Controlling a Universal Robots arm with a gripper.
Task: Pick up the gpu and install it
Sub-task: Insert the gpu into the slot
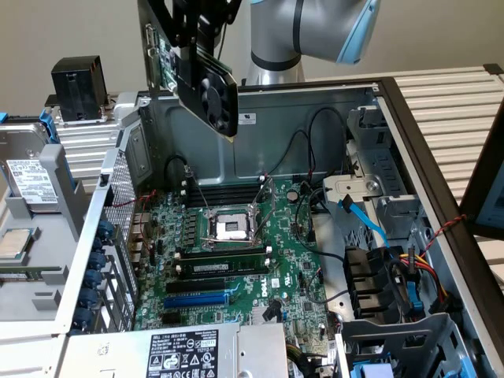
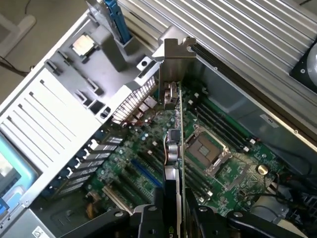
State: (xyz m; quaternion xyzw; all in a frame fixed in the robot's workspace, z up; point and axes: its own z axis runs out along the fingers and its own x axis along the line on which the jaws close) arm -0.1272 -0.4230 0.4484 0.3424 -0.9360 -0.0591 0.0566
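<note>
My pincer (image 1: 200, 38) is clamped on the gpu (image 1: 213, 94), which hangs edge-down well above the motherboard (image 1: 293, 272).

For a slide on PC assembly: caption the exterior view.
Gripper holds the small green gpu card with black fan shroud above the open grey metal computer case and large green motherboard.

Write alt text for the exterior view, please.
The gripper holds the gpu in the air above the back of an open computer case, the card's black fan showing. The green motherboard lies below it inside the case.
</note>
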